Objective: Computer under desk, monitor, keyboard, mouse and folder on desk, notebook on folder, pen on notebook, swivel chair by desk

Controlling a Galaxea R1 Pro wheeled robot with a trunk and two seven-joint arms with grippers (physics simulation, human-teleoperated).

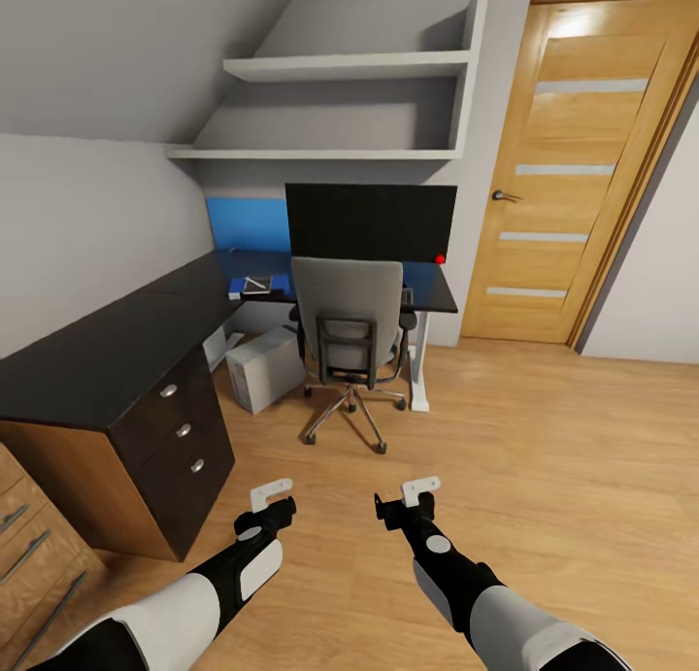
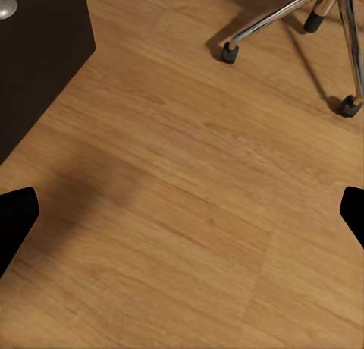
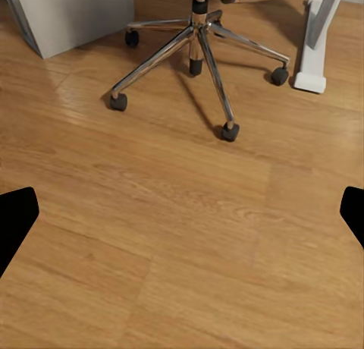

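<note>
The long black L-shaped desk [image 1: 116,346] runs along the left wall and turns across the far corner. Its dark drawer block with three silver knobs [image 1: 183,428] stands near the robot's left arm. The very wide black monitor [image 1: 370,221] stands on the far part of the desk. A flat bright blue folder [image 1: 255,285] lies on the desk, to the left of the monitor. A small pale notebook with a dark rim [image 1: 257,284] rests on top of the folder. A tall blue panel [image 1: 248,224] stands behind them against the wall.

The grey office chair with a tall back and shiny star-shaped base [image 1: 348,346] is pushed in at the desk, in front of the monitor. The plain light grey computer box [image 1: 264,368] sits on the wooden floor [image 1: 544,457] just left of the chair, tipped at an angle beside the desk's edge.

The left gripper [image 1: 274,501] and the right gripper [image 1: 406,501] hang low over the bare floor, well apart from the chair and the desk. The chair is ahead of both, and the computer is ahead and a bit to the left. Both grippers are spread wide and hold nothing. In the right wrist view the chair's wheels [image 3: 118,101] and a white desk leg [image 3: 317,38] show ahead of the fingertips [image 3: 17,216].

A wooden door [image 1: 573,166] stands shut at the right.
</note>
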